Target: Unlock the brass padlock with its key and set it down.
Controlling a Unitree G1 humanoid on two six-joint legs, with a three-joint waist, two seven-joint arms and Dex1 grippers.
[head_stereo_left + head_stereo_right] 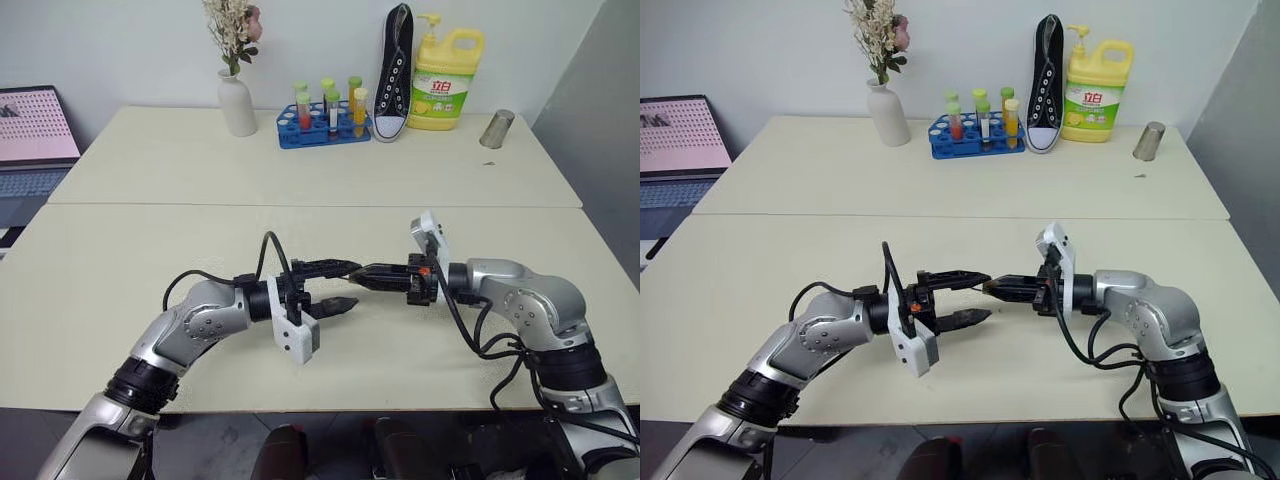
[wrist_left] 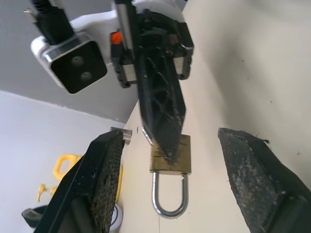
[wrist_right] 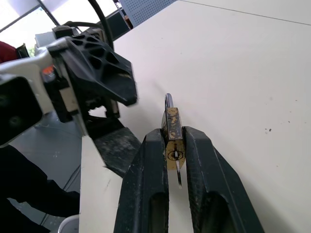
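Over the front half of the worktop [image 1: 120, 300], the right gripper [image 3: 176, 145] is pinching the brass padlock [image 2: 170, 156] between its two nearly closed fingers, holding it up off the surface. Padlock's long axis is running in line with those fingers, shackle end pointing away from the right wrist toward the left gripper [image 1: 342, 286], keyhole end facing back into the right wrist view. Left gripper is standing open, fingers spread either side of the padlock, touching nothing. Something thin and silvery is hanging at the keyhole; can't tell if it's the key. From the head views the padlock is too small to make out. Bare worktop is lying all around both grippers; vase [image 1: 237, 103], tube rack [image 1: 322, 122], shoe [image 1: 394, 70] and bottle [image 1: 446, 80] are sitting well apart along the far edge.
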